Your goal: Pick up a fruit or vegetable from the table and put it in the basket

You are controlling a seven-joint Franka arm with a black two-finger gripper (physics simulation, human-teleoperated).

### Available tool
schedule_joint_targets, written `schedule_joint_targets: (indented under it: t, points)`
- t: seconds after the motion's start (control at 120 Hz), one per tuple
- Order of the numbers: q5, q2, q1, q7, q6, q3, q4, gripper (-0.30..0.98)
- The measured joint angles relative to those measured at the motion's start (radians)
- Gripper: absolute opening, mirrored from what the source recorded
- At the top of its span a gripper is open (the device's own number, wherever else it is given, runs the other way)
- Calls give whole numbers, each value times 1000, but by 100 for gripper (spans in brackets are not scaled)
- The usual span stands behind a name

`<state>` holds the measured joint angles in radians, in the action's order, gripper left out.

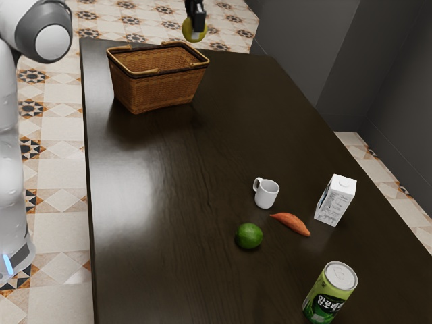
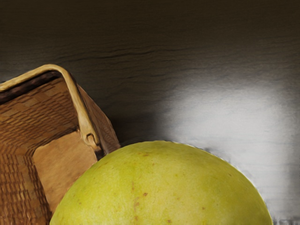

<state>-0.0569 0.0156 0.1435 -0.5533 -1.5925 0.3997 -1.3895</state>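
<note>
Indoors, dark wooden table [image 1: 182, 175], patterned tile floor [image 1: 57, 196].

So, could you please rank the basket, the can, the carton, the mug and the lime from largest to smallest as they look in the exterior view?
1. Basket
2. Can
3. Carton
4. Mug and lime: they look too alike to rank.

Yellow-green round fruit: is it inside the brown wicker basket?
No, the fruit is up at the gripper, outside the basket.
</note>
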Motion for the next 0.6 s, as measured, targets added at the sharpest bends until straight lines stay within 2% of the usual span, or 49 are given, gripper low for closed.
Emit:
schedule_joint_targets:
  t: [0.192,0.467,0.542,0.6]
  points:
    - [-8,-3,75,-6,61,75,-14,37]
    - [-19,-40,222,-9,84,83,-132,37]
    - [-27,-55,226,-9,81,84,-155,37]
    - [-31,-56,189,-9,82,89,-158,37]
